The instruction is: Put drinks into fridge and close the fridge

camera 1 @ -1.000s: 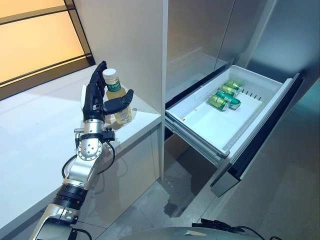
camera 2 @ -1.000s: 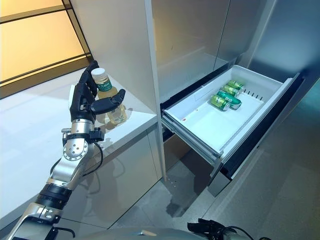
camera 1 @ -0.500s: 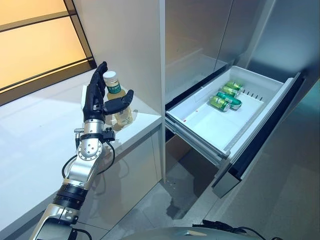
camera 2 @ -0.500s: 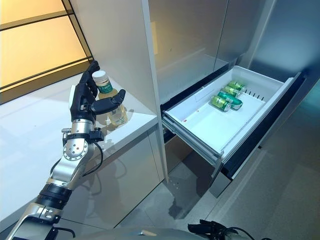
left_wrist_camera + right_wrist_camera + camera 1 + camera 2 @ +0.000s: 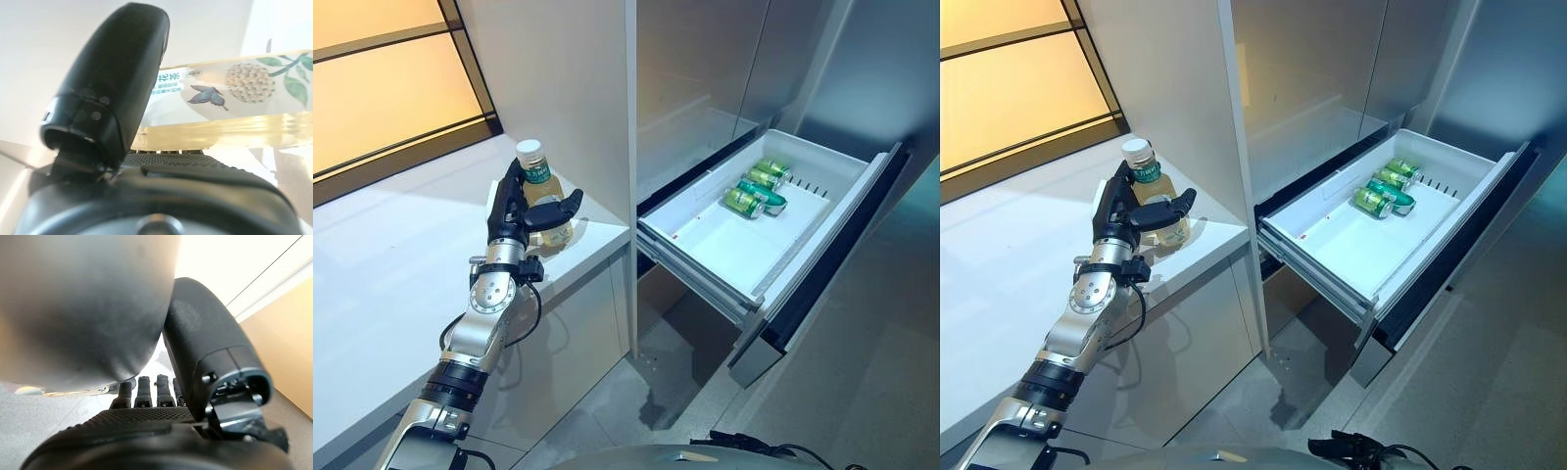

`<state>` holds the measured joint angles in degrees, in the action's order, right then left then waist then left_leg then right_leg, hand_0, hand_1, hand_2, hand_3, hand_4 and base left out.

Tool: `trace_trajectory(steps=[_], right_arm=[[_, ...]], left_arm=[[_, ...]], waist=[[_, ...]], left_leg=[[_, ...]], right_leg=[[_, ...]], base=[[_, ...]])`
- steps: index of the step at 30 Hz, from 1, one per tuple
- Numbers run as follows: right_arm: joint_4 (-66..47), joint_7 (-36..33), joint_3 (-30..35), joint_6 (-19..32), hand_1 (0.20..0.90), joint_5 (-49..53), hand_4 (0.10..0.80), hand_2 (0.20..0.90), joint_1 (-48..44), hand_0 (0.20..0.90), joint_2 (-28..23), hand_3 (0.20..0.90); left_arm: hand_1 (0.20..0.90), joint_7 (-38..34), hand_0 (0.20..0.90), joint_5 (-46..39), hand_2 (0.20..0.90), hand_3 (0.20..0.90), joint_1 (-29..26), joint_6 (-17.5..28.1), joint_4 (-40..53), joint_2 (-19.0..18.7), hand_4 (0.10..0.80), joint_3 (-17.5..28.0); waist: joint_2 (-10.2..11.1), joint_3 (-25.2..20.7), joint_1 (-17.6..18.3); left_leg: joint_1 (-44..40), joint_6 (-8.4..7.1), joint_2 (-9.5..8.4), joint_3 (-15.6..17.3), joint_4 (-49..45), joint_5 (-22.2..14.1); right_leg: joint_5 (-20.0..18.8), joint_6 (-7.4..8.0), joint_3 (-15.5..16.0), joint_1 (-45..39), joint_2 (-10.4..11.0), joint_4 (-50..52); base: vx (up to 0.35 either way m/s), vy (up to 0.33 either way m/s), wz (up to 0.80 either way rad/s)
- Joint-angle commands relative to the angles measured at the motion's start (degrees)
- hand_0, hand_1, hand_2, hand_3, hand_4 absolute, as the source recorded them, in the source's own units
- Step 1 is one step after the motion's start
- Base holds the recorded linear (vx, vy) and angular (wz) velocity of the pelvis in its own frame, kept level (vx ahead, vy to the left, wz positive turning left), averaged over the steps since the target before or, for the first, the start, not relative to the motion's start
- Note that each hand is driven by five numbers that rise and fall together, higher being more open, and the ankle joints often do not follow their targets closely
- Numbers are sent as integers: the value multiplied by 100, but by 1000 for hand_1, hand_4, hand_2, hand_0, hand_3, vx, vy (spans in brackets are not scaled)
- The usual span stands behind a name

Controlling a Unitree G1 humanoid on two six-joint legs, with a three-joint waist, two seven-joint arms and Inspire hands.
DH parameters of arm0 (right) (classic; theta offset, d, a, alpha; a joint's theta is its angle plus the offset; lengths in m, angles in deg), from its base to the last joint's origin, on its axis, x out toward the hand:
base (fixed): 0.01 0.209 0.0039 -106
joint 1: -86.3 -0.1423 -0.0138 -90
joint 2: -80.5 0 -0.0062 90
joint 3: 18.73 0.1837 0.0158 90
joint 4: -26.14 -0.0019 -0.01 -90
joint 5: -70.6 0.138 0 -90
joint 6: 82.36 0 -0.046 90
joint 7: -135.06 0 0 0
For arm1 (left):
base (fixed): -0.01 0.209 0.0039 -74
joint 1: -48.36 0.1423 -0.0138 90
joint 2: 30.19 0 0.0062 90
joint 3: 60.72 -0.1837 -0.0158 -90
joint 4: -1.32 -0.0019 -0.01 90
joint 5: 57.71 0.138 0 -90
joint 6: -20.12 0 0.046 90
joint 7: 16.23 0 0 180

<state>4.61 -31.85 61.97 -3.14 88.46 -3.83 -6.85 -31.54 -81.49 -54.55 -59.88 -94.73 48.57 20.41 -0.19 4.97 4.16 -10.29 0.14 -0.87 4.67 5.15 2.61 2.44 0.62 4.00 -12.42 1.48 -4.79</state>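
Note:
A clear bottle of yellow drink (image 5: 539, 178) with a pale cap stands upright on the white counter (image 5: 391, 255), near its right end. My left hand (image 5: 509, 211) is open around it: the thumb (image 5: 117, 88) lies across the label of the bottle (image 5: 234, 93) and the fingers reach round behind. To the right, the white fridge drawer (image 5: 842, 191) is pulled out. Four green cans (image 5: 754, 188) lie at its far end. My right hand (image 5: 146, 426) shows in the right wrist view, hanging with relaxed fingers and holding nothing.
A tall white panel (image 5: 568, 88) rises right behind the bottle, between the counter and the fridge. The drawer's dark front (image 5: 822, 284) juts out over the grey floor (image 5: 646, 382). An orange-lit window (image 5: 382, 88) runs along the counter's back.
My left hand has moved forward and lower onto the bottle, and its fingers are still open round it. The bottle, the drawer and the cans have not moved.

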Motion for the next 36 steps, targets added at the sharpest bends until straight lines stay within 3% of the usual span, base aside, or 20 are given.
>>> trace_trajectory(steps=[1, 3, 4, 5, 6, 7, 9, 16, 21, 28, 29, 34, 36], right_arm=[[215, 96, -35, -61, 900, -157, 800, 900, 64, 900, -137, 900], [205, 100, -34, -65, 900, -166, 800, 900, 67, 900, -140, 900], [209, 101, -31, -55, 900, -166, 800, 900, 73, 900, -140, 900], [217, 91, -37, -52, 900, -153, 800, 900, 69, 900, -133, 900], [208, 84, -41, -60, 900, -149, 800, 900, 73, 900, -130, 900], [218, 78, -39, -65, 900, -156, 800, 900, 70, 900, -123, 900], [239, 86, -41, -49, 900, -151, 800, 900, 70, 900, -127, 900], [250, 85, -62, 29, 900, -170, 800, 900, 77, 900, -117, 900], [-195, 102, -242, 661, 900, -359, 800, 900, 53, 900, -149, 900], [-3536, 571, -773, 607, 900, 163, 800, 900, 295, 900, -120, 900], [-4276, 681, -865, 483, 900, 398, 800, 900, 348, 900, -117, 900], [-5904, 1183, -841, 676, 900, 672, 800, 900, 268, 900, -294, 900], [-6708, 1299, -703, 504, 900, 823, 800, 900, 121, 900, -483, 900]], left_arm=[[900, 22, 900, -90, 900, 900, -680, 466, 29, -24, 800, 195], [900, 15, 900, -104, 900, 900, -683, 488, 32, -30, 800, 205], [841, -5, 841, -102, 841, 831, -689, 547, 31, -30, 731, 210], [756, -28, 756, -99, 756, 733, -694, 603, 36, -22, 633, 210], [594, -43, 594, -102, 594, 543, -688, 653, 41, -15, 443, 217], [378, -113, 378, -72, 378, 291, -693, 795, 60, -1, 191, 246], [300, -174, 300, -49, 300, 200, -698, 918, 83, 10, 100, 267], [300, -373, 300, 20, 300, 200, -673, 1366, 293, 51, 100, 345], [300, -133, 300, -238, 300, 200, -683, 1626, 629, 43, 100, 375], [300, 1318, 300, -1156, 300, 200, -685, 2133, 1545, 151, 100, 292], [300, 1683, 300, -1416, 300, 200, -719, 2135, 1742, 199, 100, 196], [300, 2866, 300, -2180, 300, 200, -670, 2043, 2196, 305, 100, -143], [300, 3237, 300, -2343, 300, 200, -571, 1993, 2339, 344, 100, -267]], waist=[[-149, -87, -55], [-148, -83, -52], [-149, -82, -50], [-147, -81, -53], [-146, -81, -52], [-141, -91, -55], [-135, -91, -57], [-117, -94, -71], [-95, -73, -77], [-3, -25, 9], [9, -19, 35], [31, -11, 72], [33, -5, 84]], left_leg=[[-40, 167, -169, 88, -234, -842], [-40, 166, -168, 90, -240, -844], [-40, 165, -167, 89, -238, -842], [-37, 166, -169, 84, -243, -841], [-42, 166, -169, 85, -241, -844], [-49, 165, -169, 86, -229, -842], [-52, 165, -169, 84, -230, -844], [-51, 162, -165, 73, -229, -845], [-49, 164, -165, 45, -235, -852], [18, 153, -160, 11, -221, -787], [15, 148, -161, -11, -193, -770], [5, 134, -168, -65, -133, -723], [10, 135, -171, -65, -125, -716]], right_leg=[[409, 300, 120, 490, -203, 686], [411, 299, 117, 491, -204, 692], [410, 301, 119, 492, -202, 691], [409, 299, 114, 490, -204, 691], [412, 299, 114, 487, -203, 690], [409, 297, 115, 483, -205, 680], [410, 293, 116, 476, -207, 677], [422, 283, 123, 477, -204, 688], [418, 284, 141, 483, -197, 703], [394, 287, 166, 567, -181, 746], [392, 290, 176, 575, -185, 747], [373, 318, 171, 582, -191, 733], [350, 335, 149, 594, -190, 724]], base=[[0, 0, 0], [0, 0, 0], [0, 0, 0], [0, 0, 0], [0, 0, 0], [0, 0, 0], [0, 0, 0], [0, 0, 0], [0, 0, 0], [-13, -13, 0], [-48, -33, -1], [-41, -16, -2], [-51, 1, -1]])
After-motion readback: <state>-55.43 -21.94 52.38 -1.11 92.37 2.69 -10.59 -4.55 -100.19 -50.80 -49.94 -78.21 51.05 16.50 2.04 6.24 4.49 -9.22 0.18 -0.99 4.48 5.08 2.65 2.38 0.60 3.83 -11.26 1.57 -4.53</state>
